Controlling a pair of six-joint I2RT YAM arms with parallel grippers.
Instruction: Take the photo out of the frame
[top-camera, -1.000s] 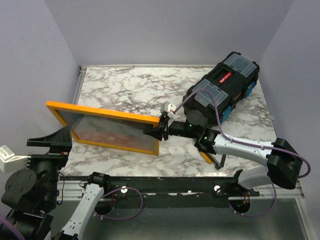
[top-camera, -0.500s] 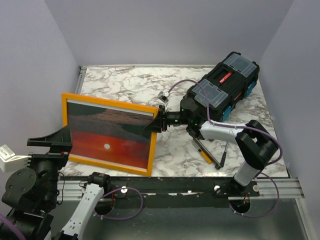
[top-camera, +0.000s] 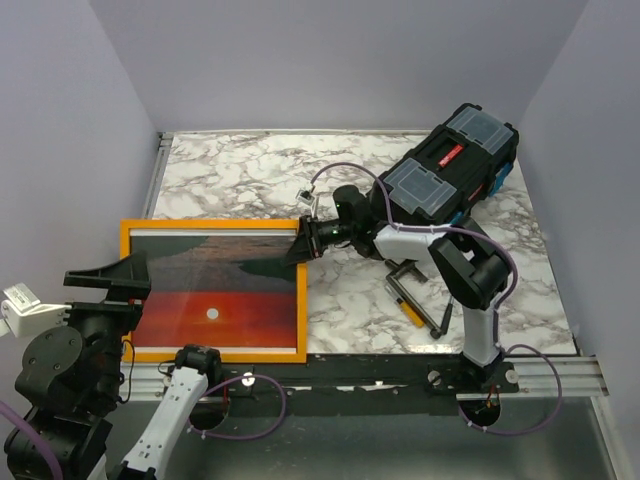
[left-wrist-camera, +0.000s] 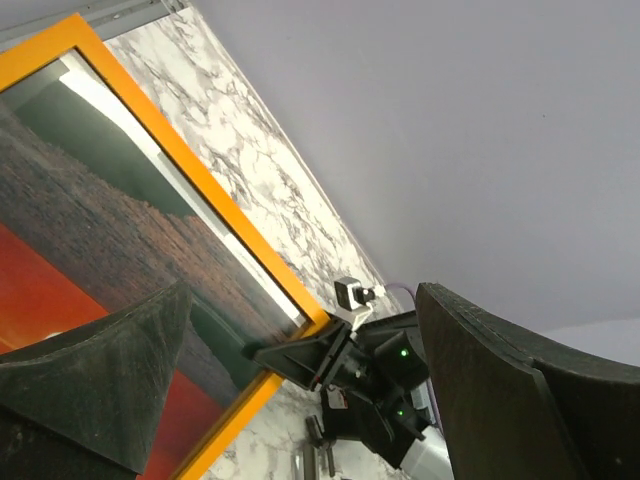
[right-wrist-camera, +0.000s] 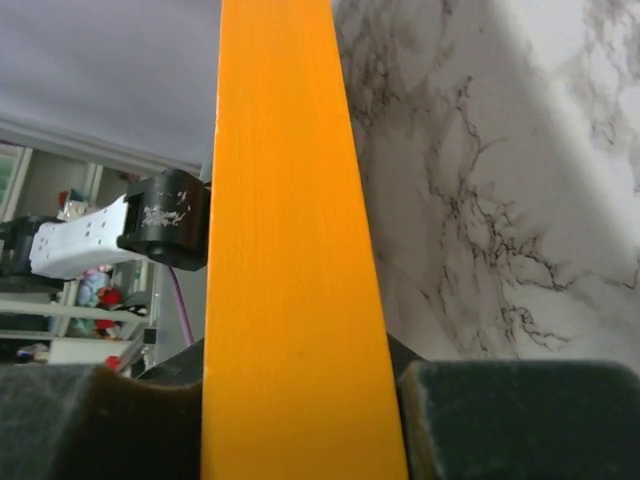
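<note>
The orange frame (top-camera: 210, 226) faces up at the table's left, with the sunset photo (top-camera: 235, 325) still inside it. My right gripper (top-camera: 305, 245) is shut on the frame's right edge near its far corner. In the right wrist view the orange frame (right-wrist-camera: 290, 250) fills the gap of the right gripper (right-wrist-camera: 300, 420). My left gripper (top-camera: 110, 280) hangs open over the frame's left side and touches nothing. In the left wrist view the left gripper (left-wrist-camera: 300, 400) looks across the photo (left-wrist-camera: 70, 220) and the frame (left-wrist-camera: 190, 180) at the right gripper (left-wrist-camera: 300, 355).
A black toolbox (top-camera: 450, 165) lies at the back right, close behind the right arm. A small black and orange tool (top-camera: 415, 300) rests on the marble to the right of the frame. The frame's near edge reaches the front rail (top-camera: 380, 365).
The frame has swung from nearly edge-on to face up and has come down towards the near left. The right arm stretched leftwards with it. The left gripper stays open.
</note>
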